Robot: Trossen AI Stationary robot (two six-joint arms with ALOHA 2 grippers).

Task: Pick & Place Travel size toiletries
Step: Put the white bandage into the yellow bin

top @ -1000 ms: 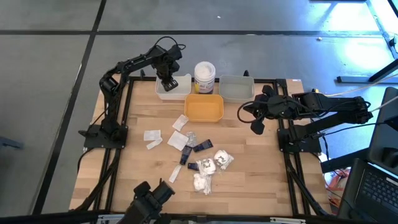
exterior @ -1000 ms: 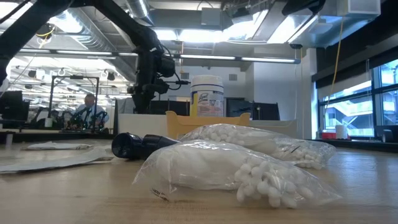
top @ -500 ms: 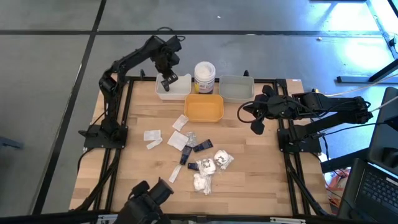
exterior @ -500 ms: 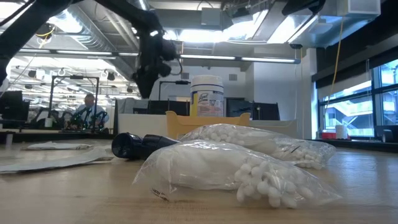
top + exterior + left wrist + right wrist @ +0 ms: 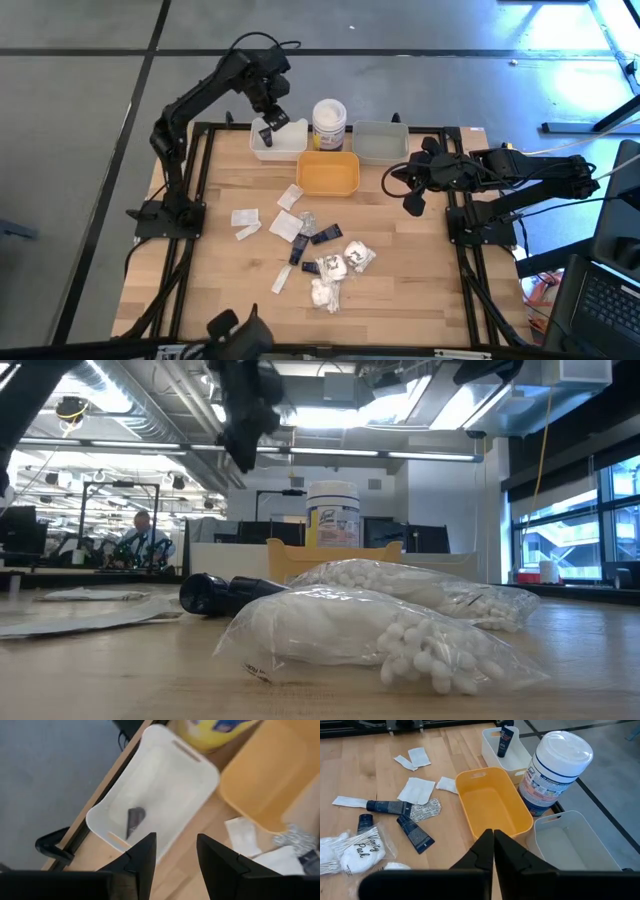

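My left gripper hangs open above the white tray, fingers pointing down, with nothing between them. One black tube sits inside that tray, leaning on its wall in the right wrist view. More toiletries lie on the table's middle: black tubes, flat white sachets and clear bags of cotton swabs. My right gripper waits shut above the table's right side, fingertips together.
A yellow tray and a grey tray stand beside the white one along the far edge, with a white jar with a yellow label behind the yellow one. In the low view, swab bags fill the foreground. A person sits far off in the room.
My left gripper has risen from low inside the white tray to well above it, tipping a little as it went. The black tube has stayed behind in the tray.
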